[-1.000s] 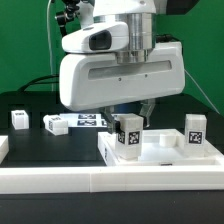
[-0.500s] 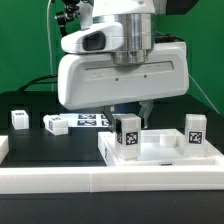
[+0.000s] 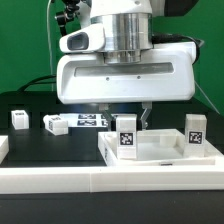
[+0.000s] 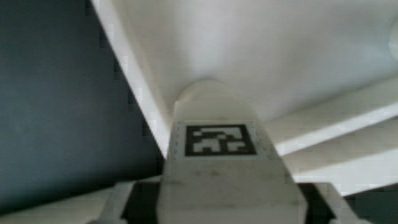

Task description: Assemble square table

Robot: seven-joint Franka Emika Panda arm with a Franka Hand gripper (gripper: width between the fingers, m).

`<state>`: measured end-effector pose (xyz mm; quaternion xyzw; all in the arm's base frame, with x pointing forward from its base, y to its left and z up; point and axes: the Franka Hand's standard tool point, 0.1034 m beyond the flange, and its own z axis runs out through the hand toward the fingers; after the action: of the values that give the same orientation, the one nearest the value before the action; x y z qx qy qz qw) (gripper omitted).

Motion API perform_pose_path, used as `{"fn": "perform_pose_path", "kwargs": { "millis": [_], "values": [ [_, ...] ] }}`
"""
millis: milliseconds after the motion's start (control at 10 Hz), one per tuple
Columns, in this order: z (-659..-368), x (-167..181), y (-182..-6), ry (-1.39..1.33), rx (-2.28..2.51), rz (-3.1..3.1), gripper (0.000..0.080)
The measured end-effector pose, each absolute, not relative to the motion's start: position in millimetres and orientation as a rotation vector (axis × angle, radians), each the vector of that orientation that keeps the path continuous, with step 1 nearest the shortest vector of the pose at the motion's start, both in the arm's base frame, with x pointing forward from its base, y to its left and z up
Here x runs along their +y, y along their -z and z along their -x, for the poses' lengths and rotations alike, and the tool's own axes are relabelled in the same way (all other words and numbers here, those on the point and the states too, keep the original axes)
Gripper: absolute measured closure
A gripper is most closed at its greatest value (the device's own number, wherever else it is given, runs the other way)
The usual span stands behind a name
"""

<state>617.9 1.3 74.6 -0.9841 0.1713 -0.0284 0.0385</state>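
The white square tabletop (image 3: pixel 165 152) lies at the exterior view's right, rim up. Two white tagged legs stand on it: one near its front left corner (image 3: pixel 126 136), one at its right (image 3: pixel 195 130). My gripper (image 3: pixel 125 113) hangs straight above the front left leg and is shut on it. In the wrist view that leg (image 4: pixel 219 140) fills the gap between my fingers (image 4: pixel 134 198), tag facing the camera, with the tabletop (image 4: pixel 302 60) behind it. Two more legs (image 3: pixel 20 118) (image 3: pixel 55 124) lie loose on the black table at the left.
The marker board (image 3: pixel 90 121) lies flat behind the loose legs. A long low white border wall (image 3: pixel 100 186) runs along the front edge, with a raised end at the left (image 3: pixel 3 148). A green backdrop stands behind.
My hand has turned about its vertical axis and now faces the camera more squarely. The held leg and the other parts have stayed in place.
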Motion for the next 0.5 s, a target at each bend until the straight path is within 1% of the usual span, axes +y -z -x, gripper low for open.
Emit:
{"fn": "perform_pose_path", "kwargs": {
  "millis": [400, 500],
  "values": [
    [-617.7, 1.6, -73.9, 0.064, 1.082, 2.861, 0.0509],
    [-617.5, 2.3, -73.5, 0.051, 1.294, 2.765, 0.0509]
  ]
}}
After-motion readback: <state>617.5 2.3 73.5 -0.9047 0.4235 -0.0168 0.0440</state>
